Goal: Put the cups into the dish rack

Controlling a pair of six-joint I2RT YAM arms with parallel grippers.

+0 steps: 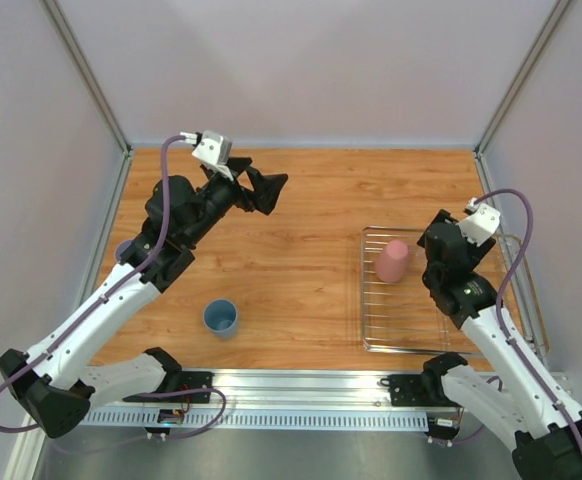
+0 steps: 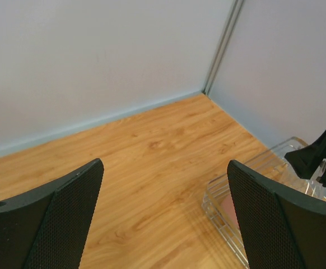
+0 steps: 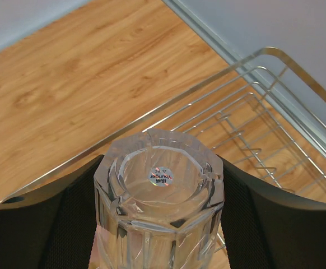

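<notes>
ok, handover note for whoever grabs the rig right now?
Left gripper: open, empty, raised over the table.
Right gripper: shut on a glass tumbler, over the dish rack.
Done: pink cup in the rack.
To do: set the tumbler down; load the blue cup and the lavender cup, half hidden by the left arm. Second tumbler not in view.

A cup [image 1: 122,248] sits mostly hidden behind the left arm [image 1: 111,295] — the tumbler [image 3: 159,202] is cropped below.

top: overhead | left wrist: far, facing back-right | right wrist: close | shared: dish rack [image 1: 401,318]
</notes>
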